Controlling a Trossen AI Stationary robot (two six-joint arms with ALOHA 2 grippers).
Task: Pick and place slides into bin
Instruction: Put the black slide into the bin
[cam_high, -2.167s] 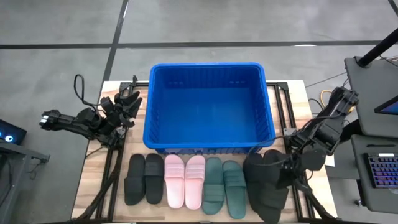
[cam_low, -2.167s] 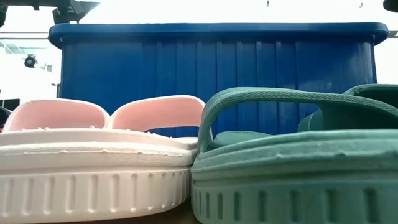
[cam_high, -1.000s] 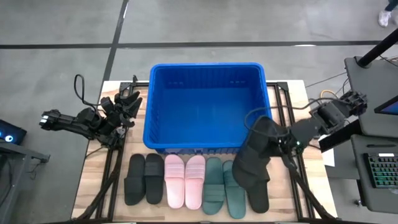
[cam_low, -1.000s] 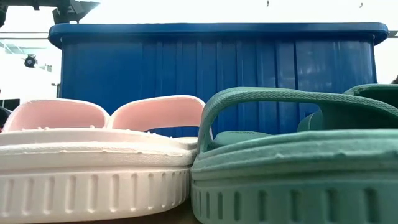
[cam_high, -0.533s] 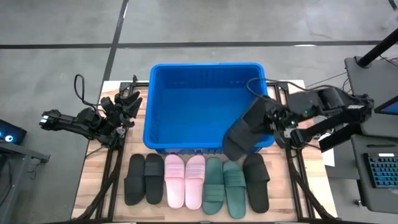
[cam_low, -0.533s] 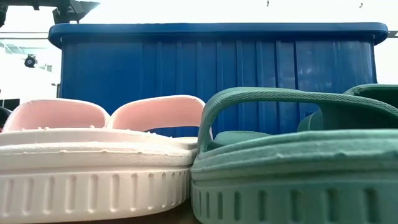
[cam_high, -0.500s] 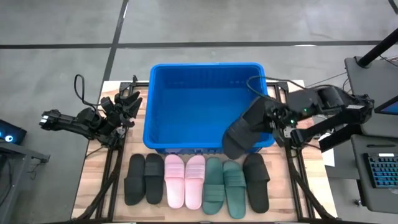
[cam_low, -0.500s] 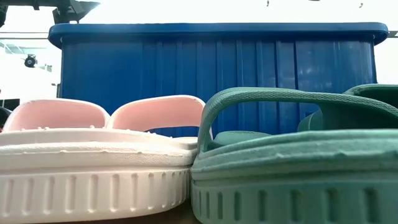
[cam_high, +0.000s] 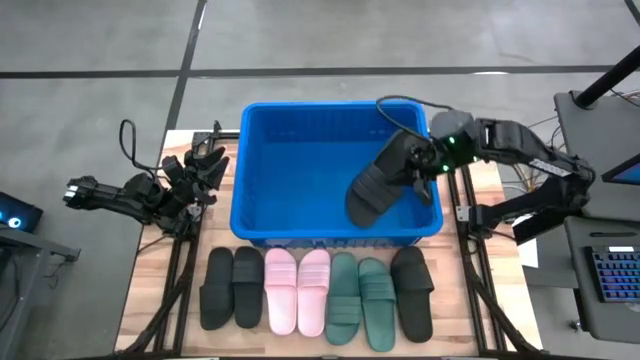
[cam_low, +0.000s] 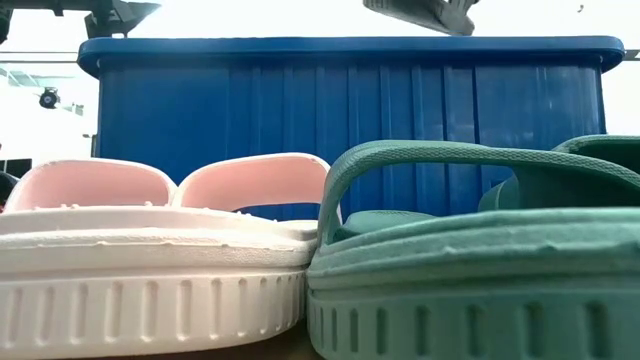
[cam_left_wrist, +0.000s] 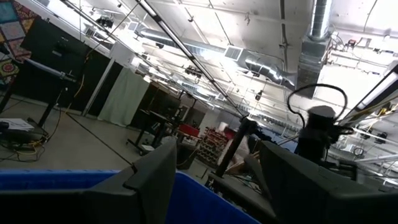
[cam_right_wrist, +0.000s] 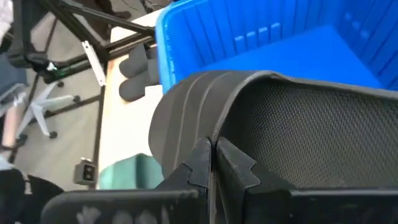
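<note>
Listing largest first: blue bin (cam_high: 258, 225) mid-table; my right gripper (cam_high: 424, 160) clamped on one black slide (cam_high: 378, 183) held above the bin's interior; seven slides (cam_high: 315, 290) in a row beside the bin; my left gripper (cam_high: 208, 159), fingers spread, waiting beside the bin.

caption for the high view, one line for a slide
Right gripper holds a black slide over the blue bin; seven slides wait in a row, left gripper idle.

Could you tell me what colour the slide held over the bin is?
Black slide, clearest in the high view.
</note>
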